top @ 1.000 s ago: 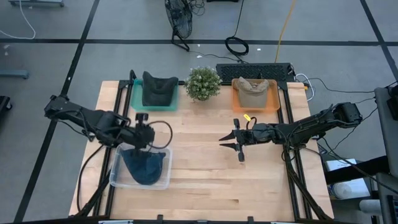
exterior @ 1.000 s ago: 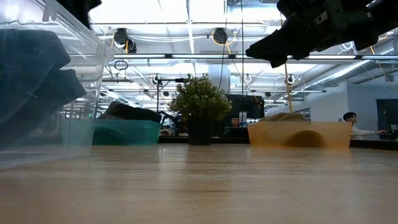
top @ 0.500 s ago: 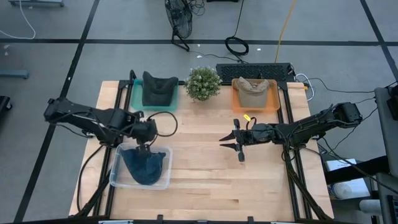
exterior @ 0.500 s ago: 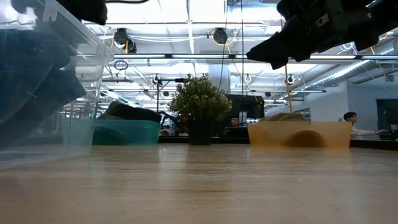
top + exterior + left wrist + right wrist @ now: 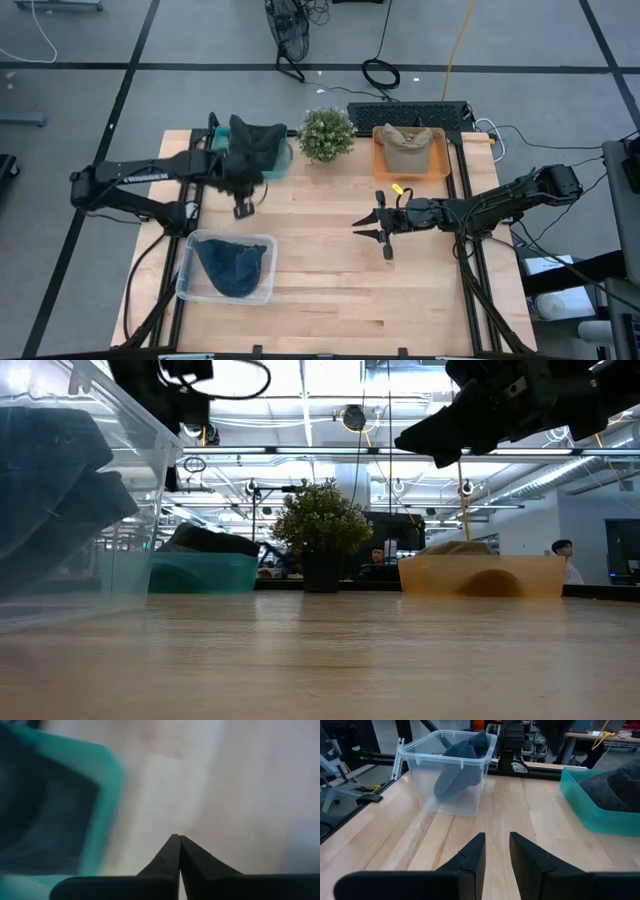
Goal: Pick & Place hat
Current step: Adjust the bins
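Blue hat (image 5: 232, 266) is lying in your clear bin (image 5: 190, 287), left of the plant (image 5: 326, 133).
Overhead, your left gripper (image 5: 243, 203) is hovering pinched shut, empty, beside the teal tray (image 5: 216, 160); wrist view: right gripper (image 5: 496, 851) is waiting narrowly parted.

The light wooden slatted table (image 5: 330, 290) stands on a grey floor (image 5: 180, 40) crossed by dark lines. On that floor at 12 o'clock from the table lie a black wire fan guard (image 5: 290, 30), a coiled black cable (image 5: 381, 73) and a yellow cord (image 5: 458, 35). The low view looks into a wide hall with white ceiling light strips (image 5: 300, 380), round black ceiling fixtures (image 5: 351, 417) and a seated person (image 5: 567, 560) at 3 o'clock.
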Motion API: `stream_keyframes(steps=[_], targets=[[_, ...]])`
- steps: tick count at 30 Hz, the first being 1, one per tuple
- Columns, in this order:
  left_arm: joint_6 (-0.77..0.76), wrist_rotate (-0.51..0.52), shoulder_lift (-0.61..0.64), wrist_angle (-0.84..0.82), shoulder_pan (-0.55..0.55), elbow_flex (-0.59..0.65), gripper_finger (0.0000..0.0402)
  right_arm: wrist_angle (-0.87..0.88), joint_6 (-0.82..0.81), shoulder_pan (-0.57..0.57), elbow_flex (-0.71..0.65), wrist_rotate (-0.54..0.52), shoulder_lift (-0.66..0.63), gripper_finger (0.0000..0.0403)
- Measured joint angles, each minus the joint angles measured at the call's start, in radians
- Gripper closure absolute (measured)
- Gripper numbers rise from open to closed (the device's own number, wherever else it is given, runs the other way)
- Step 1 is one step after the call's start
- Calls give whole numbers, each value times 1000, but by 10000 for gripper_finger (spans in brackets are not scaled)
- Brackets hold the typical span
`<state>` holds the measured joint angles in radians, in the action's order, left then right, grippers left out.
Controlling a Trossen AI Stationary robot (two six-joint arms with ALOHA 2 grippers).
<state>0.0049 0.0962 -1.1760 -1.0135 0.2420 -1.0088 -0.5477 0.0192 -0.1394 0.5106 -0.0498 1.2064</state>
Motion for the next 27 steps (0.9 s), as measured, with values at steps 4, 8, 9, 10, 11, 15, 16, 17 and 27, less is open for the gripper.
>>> stream_keyframes(steps=[4,8,9,10,11,15,16,17,27], targets=[[97,73,-22,77,148,1,392,21,0,0,0,1,0,328],[176,187,-38,166,241,20,397,45,0,0,0,0,0,328],[204,95,-53,157,276,24,397,48,0,0,0,0,0,328],[218,-34,-72,140,309,26,396,50,0,0,0,0,0,328],[230,-156,-94,117,337,26,394,51,0,0,0,0,0,328],[327,-328,-175,106,418,25,397,54,2,0,0,0,0,328],[339,-282,-192,110,424,22,398,55,2,0,0,0,0,328],[344,-210,-204,126,428,22,397,59,3,0,0,0,0,328],[478,-298,-318,164,505,22,396,71,1,0,0,1,0,328]])
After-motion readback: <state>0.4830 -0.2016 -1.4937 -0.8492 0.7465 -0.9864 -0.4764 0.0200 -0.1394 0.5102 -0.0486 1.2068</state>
